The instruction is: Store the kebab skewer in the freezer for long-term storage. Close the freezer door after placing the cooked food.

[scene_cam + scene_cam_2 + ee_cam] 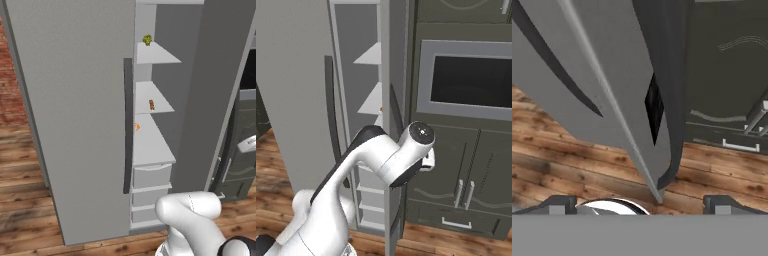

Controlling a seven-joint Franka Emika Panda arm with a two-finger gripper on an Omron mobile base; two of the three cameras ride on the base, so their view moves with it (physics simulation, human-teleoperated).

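The freezer (pixel 150 145) stands open, with white shelves and white drawers. The tiny orange-brown kebab skewer (pixel 151 104) lies on its second shelf. The freezer door (pixel 210 100) is swung out towards me; its edge (pixel 386 100) stands in front of my arm. In the hand view, the door's lower corner (pixel 627 100) is just ahead. My gripper (pixel 644 206) is open, with nothing between its fingertips (pixel 562 205), and it sits on the outer side of the door, low down.
A small green leafy lump (pixel 147 39) sits on the top shelf and an orange bit (pixel 136 126) on the third. The plain grey door (pixel 75 115) is shut at the left. Dark cabinets (pixel 466 165) and an oven window (pixel 471 85) stand at the right, above the wooden floor (pixel 25 165).
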